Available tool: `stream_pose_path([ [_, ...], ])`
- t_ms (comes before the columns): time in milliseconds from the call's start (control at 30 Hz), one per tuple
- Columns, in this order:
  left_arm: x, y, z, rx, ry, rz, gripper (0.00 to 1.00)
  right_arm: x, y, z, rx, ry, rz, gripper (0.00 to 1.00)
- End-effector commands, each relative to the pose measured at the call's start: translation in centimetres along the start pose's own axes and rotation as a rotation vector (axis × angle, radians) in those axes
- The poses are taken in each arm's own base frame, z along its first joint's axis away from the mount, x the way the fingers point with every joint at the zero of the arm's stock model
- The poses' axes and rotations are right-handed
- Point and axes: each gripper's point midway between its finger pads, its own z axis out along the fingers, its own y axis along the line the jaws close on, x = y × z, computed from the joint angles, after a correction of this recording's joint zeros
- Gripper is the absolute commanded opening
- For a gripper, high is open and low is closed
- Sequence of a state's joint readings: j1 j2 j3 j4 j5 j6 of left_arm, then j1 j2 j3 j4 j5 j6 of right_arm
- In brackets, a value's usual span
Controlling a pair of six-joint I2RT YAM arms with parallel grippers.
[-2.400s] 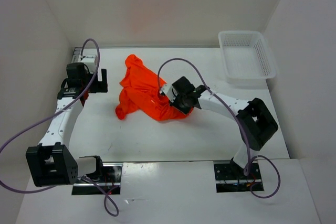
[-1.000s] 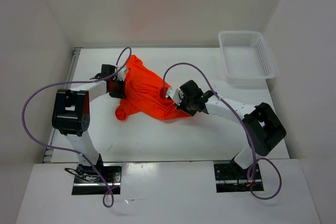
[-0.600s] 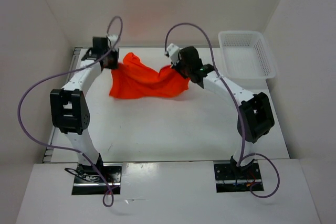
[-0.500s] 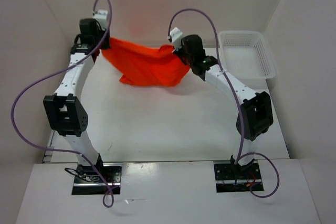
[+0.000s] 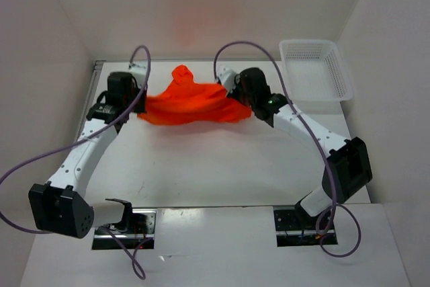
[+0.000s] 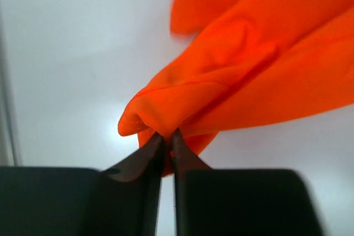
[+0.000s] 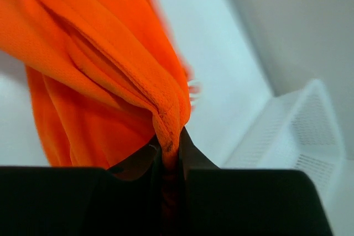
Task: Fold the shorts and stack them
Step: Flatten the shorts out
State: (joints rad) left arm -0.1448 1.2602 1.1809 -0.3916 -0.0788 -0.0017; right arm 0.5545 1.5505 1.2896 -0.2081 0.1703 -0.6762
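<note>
Hanging lower than half a second ago, the shorts [image 5: 191, 102] have come down with both arms from up near the back wall, and now sag between them over the far part of the table [image 5: 222, 166]. They are bright orange, bunched and creased, with a peak of cloth poking up mid-span. The left gripper [image 6: 166, 136] is pinched tight on a rolled edge at their left end. The right gripper [image 7: 170, 145] is clamped on a stitched hem at their right end.

Bright orange shorts [image 5: 188, 105], white mesh basket [image 5: 319, 99], white table [image 5: 222, 159], purple cables [image 5: 245, 43].
</note>
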Motion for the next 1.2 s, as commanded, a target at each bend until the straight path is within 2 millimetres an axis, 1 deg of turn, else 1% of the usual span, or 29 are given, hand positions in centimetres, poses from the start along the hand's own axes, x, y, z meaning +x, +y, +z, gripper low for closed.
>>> stream_pose_path([
  [0,9.4,-3.2,-3.8,0.115,0.269,0.048,0.24,2.9,7.1,-2.5,-0.226,0.032,-0.133,0.0],
  [33,11.7,-5.1,-5.1,0.191,0.337,0.077,0.39,4.0,8.6,-3.0,-0.273,0.05,-0.143,0.0],
  [67,12.1,-6.9,-7.1,0.292,0.341,0.077,0.71,6.6,11.0,-3.7,-0.346,0.101,-0.184,0.0],
  [100,13.8,-7.8,-9.2,0.349,0.418,0.08,0.76,7.4,11.6,-4.4,-0.369,0.105,-0.197,0.0],
  [133,14.0,-8.6,-10.2,0.394,0.421,0.081,0.79,9.5,13.1,-4.9,-0.414,0.142,-0.214,0.0],
  [167,13.5,-8.8,-10.8,0.415,0.388,0.077,0.8,10.5,13.6,-5.0,-0.43,0.159,-0.228,0.0],
  [200,13.2,-8.9,-10.7,0.415,0.377,0.077,0.8,10.9,13.8,-5.3,-0.435,0.162,-0.239,0.0],
  [233,12.8,-8.0,-10.0,0.358,0.355,0.088,0.8,12.1,14.4,-5.8,-0.455,0.183,-0.254,0.0],
  [267,12.0,-7.6,-8.7,0.321,0.318,0.094,0.79,12.5,14.7,-5.8,-0.463,0.189,-0.264,0.0],
  [300,11.6,-7.1,-7.8,0.286,0.301,0.099,0.72,12.8,14.7,-5.8,-0.457,0.196,-0.266,0.0],
  [333,12.1,-6.4,-6.2,0.242,0.328,0.093,0.67,12.8,14.7,-5.8,-0.458,0.194,-0.275,0.0],
  [367,11.6,-5.9,-5.0,0.217,0.313,0.088,0.63,12.6,14.6,-5.6,-0.451,0.186,-0.274,0.0],
  [400,12.0,-5.8,-4.2,0.204,0.334,0.091,0.61,12.6,14.6,-5.6,-0.451,0.186,-0.274,0.0],
  [433,13.4,-5.8,-2.7,0.197,0.401,0.088,0.59,12.6,14.6,-5.6,-0.451,0.186,-0.274,0.0],
  [500,15.0,-5.6,-1.4,0.177,0.467,0.097,0.57,12.5,14.5,-5.5,-0.445,0.179,-0.273,0.0],
  [533,16.7,-5.5,-0.5,0.164,0.526,0.105,0.57,12.9,14.7,-5.6,-0.452,0.187,-0.274,0.0],
  [567,17.2,-5.1,0.4,0.137,0.523,0.112,0.54,12.7,14.6,-5.5,-0.446,0.179,-0.273,0.0],
  [600,17.9,-5.1,0.6,0.137,0.542,0.114,0.52,12.7,14.6,-5.5,-0.445,0.179,-0.273,0.0],
  [633,18.4,-5.2,0.8,0.138,0.563,0.116,0.51,13.1,14.9,-5.6,-0.452,0.187,-0.274,0.0],
  [700,19.2,-4.9,0.9,0.132,0.587,0.111,0.51,12.7,14.7,-5.5,-0.439,0.174,-0.263,0.0],
  [767,18.9,-4.3,1.6,0.102,0.569,0.106,0.51,12.6,14.9,-5.6,-0.447,0.169,-0.25,0.0],
  [800,19.4,-3.7,2.0,0.063,0.557,0.116,0.57,12.8,15.0,-5.5,-0.447,0.169,-0.249,0.0],
  [833,19.8,-3.0,2.4,0.034,0.557,0.116,0.59,12.7,15.2,-5.6,-0.456,0.163,-0.238,0.0],
  [900,20.1,-2.6,3.0,0.007,0.553,0.123,0.61,12.5,15.5,-5.6,-0.467,0.155,-0.235,0.0],
  [967,20.4,-2.7,3.3,0.007,0.562,0.124,0.62,12.3,15.5,-5.5,-0.469,0.141,-0.232,0.0],
  [1000,21.0,-2.9,3.5,0.017,0.581,0.124,0.63,12.3,15.6,-5.5,-0.469,0.143,-0.223,0.0],
  [1033,20.8,-2.9,3.7,0.017,0.569,0.122,0.63,12.1,15.5,-5.4,-0.463,0.136,-0.222,0.0],
  [1067,21.6,-2.6,3.7,0.012,0.596,0.119,0.63,12.1,15.5,-5.4,-0.463,0.136,-0.222,0.0],
  [1167,22.3,-2.7,4.5,0.013,0.61,0.12,0.63,12.0,15.7,-5.5,-0.469,0.133,-0.209,0.0],
])
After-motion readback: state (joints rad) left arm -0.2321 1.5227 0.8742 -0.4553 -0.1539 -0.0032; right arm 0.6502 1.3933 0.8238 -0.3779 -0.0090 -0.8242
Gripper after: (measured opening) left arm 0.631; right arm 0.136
